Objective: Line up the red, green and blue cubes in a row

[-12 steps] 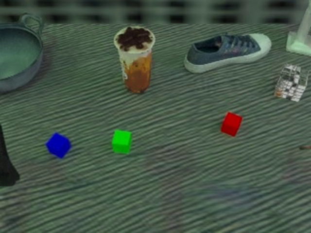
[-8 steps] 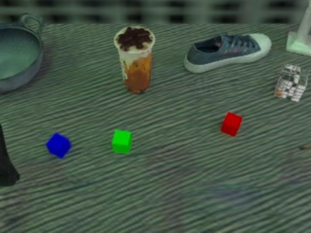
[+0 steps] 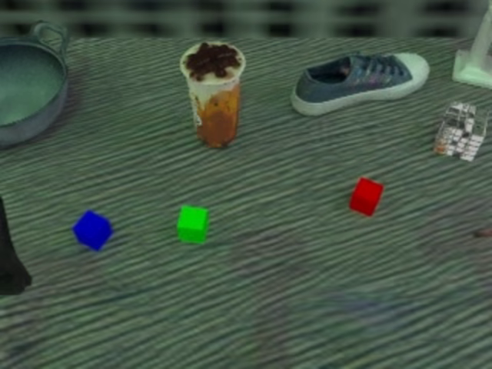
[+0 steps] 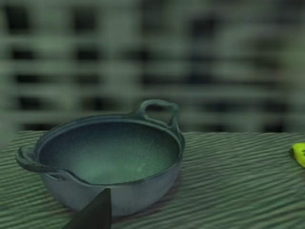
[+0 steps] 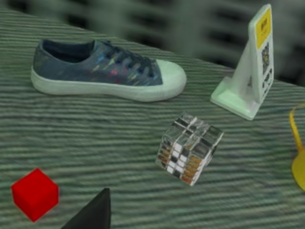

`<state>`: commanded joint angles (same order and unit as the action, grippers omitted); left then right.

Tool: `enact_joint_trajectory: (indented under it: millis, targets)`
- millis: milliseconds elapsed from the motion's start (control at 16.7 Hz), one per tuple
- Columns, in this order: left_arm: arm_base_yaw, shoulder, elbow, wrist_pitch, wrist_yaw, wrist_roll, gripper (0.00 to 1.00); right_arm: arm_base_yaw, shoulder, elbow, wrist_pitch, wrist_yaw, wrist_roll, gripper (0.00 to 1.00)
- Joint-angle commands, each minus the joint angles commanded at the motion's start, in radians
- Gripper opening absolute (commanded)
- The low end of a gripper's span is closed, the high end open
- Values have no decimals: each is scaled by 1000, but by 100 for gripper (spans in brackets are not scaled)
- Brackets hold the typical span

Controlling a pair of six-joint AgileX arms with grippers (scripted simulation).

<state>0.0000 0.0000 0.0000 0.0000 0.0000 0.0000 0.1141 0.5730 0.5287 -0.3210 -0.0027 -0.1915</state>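
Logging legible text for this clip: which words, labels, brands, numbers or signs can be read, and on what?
No text can be read.
White sign stand: yellow patch with a dark mark on top and a square code pattern below, both too blurred to read.
Drink cup: orange wrap, no legible print.
Shoe: coloured flecks on the side, no readable brand.
Puzzle cube: plain tiles only.

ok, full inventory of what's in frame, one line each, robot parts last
blue cube: 1, deep blue, front left
green cube: 1, bright green, right of the blue one, apart
red cube: 1, bright red, right of centre
drink cup: 1, brown with dark topping, back centre
shoe: 1, dark blue, white sole, back right
puzzle cube: 1, silvery, right edge
pot: 1, grey-green, two handles, back left
sign stand: 1, white, yellow label, back right corner
left arm: 1, dark, left edge, parked
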Motion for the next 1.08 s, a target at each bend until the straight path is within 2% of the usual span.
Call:
enact_joint_trajectory:
  millis: [660,1080]
  targets:
    - [0,0,0,0,0,0,100,195,1254,913,-633,5,-347,100]
    - [0,0,0,0,0,0,100,270,1649,1293,-836,6,-478,100]
